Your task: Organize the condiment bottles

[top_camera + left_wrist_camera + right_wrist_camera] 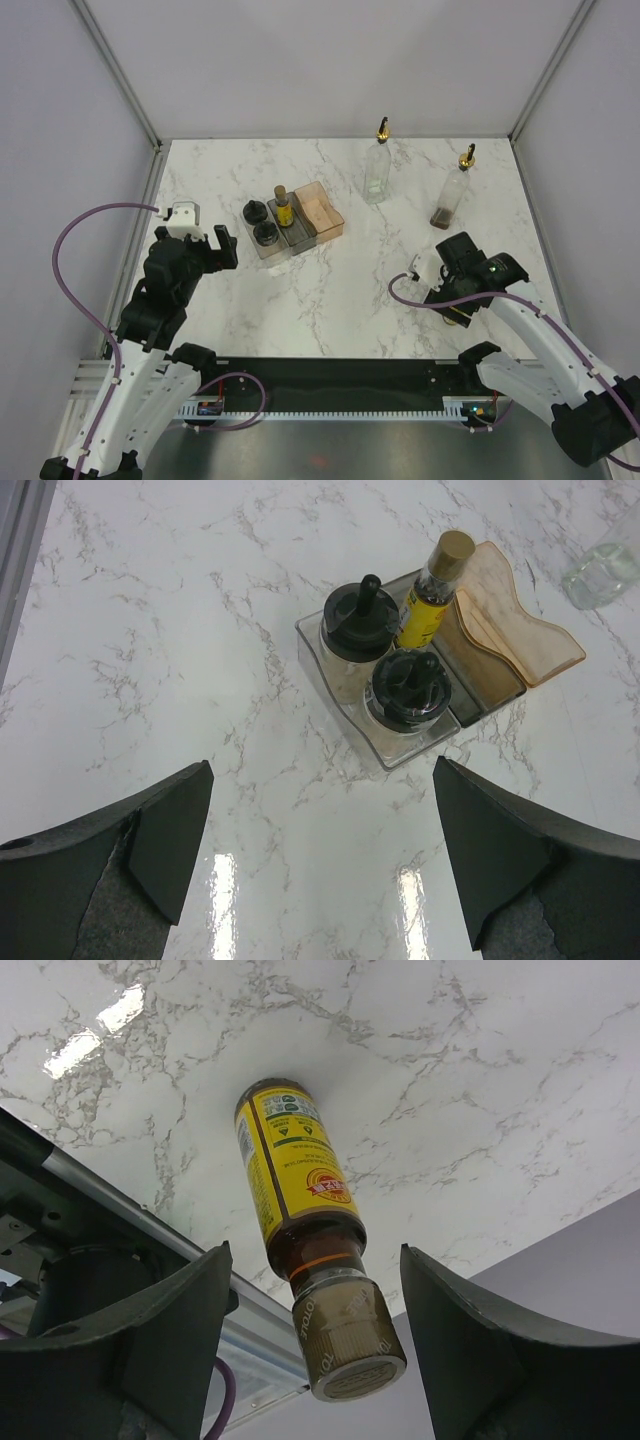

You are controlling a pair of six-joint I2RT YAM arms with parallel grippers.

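R gripper (pixel 315 1252) sits low at the near edge of the tabletop (pixel 340 290), twd the right corner. Its jaws are apart w/ one finger each side of a small yellow bottle (pixel 295 1185), and a gap shows btwn each pad and the label, so nothing is gripped yet. The bottle stands upright on the marble, brown cap up and long axis vertical. The wrist cam looks down its length, cap nearest, base farthest. It lies roughly centred in the gap, cap maybe a touch twd one finger. In the top view the R arm hides nearly all of it. Judged next move: close on the upper body or neck, lift straight up, then carry left and away from the near edge to the grey bin (pixel 290 228), mid-left of the tabletop. Its twin yellow bottle (pixel 425 605) stands at that bin's far end, and the near end looks free. The clear bin (pixel 335 695) beside it holds both black-lidded jars (pixel 405 685); the orange bin (pixel 540 640) holds nothing. L gripper (pixel 322 768) hangs wide open and empty nr the left edge, facing the bins and closer to them than the R arm, but the loose bottle is the R arm's. Two tall clear bottles (pixel 377 170) w/ gold pourers stand loose twd the far edge, right half. Risk: uneven pad contact could tip the narrow bottle.
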